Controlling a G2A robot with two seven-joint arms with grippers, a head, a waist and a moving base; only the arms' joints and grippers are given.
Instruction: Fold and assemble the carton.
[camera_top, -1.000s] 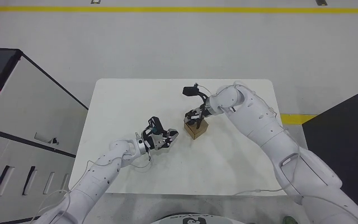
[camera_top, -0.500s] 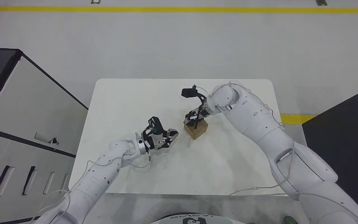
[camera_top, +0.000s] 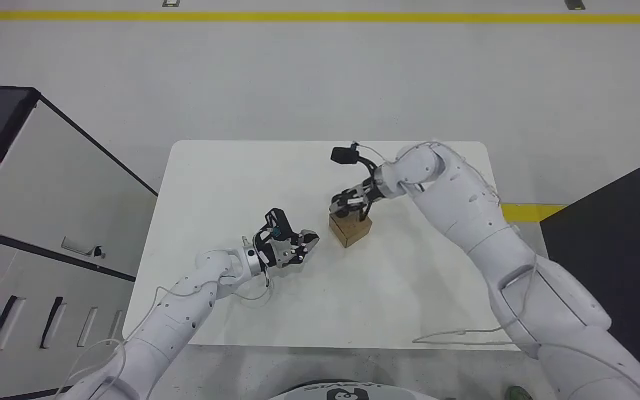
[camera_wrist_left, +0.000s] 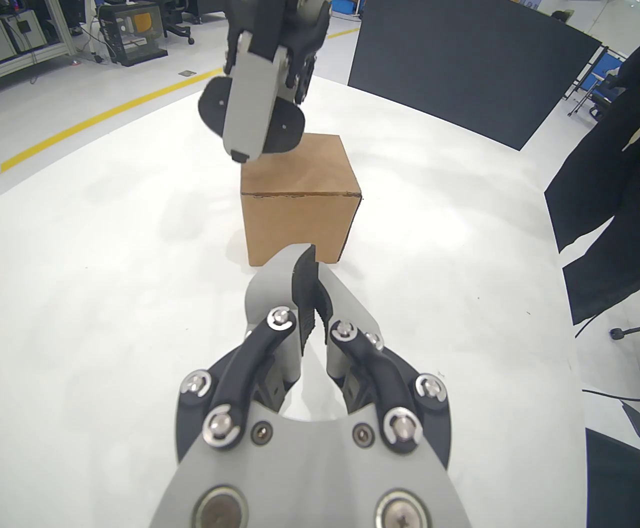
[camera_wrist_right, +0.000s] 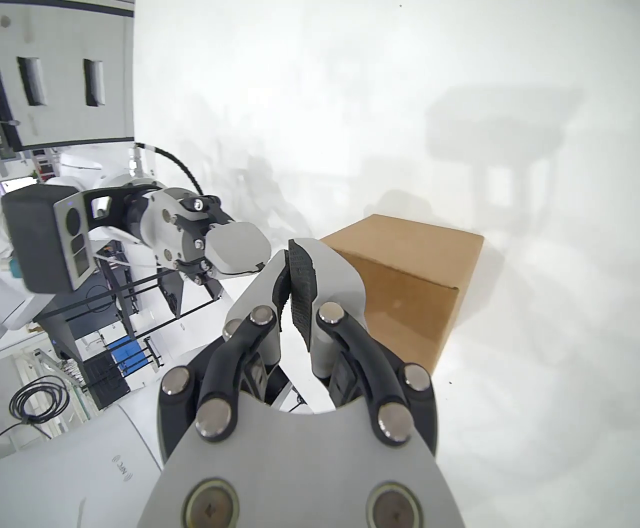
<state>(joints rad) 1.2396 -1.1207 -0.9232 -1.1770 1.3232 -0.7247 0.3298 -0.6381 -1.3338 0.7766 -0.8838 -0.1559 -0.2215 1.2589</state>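
Observation:
A small brown carton (camera_top: 351, 229) stands closed as a cube near the middle of the white table (camera_top: 420, 300); it also shows as the carton (camera_wrist_left: 300, 200) and the carton (camera_wrist_right: 415, 280) in the wrist views. My right gripper (camera_top: 341, 207) hangs just above the carton's far top edge, shut with nothing between its fingers; it appears as the right gripper (camera_wrist_left: 240, 156) and the right gripper (camera_wrist_right: 295, 250) in the wrist views. My left gripper (camera_top: 306, 243) rests a short way from the carton's near-left side, shut and empty, seen as the left gripper (camera_wrist_left: 306, 252) and the left gripper (camera_wrist_right: 250, 247).
A grey cabinet (camera_top: 50, 200) stands off the table's left side. A dark panel (camera_wrist_left: 465, 65) stands off the table's right side. Bare tabletop (camera_top: 230, 190) lies all around the carton.
My right gripper has barely moved and is still at the carton's top. The left arm and the carton have stayed put.

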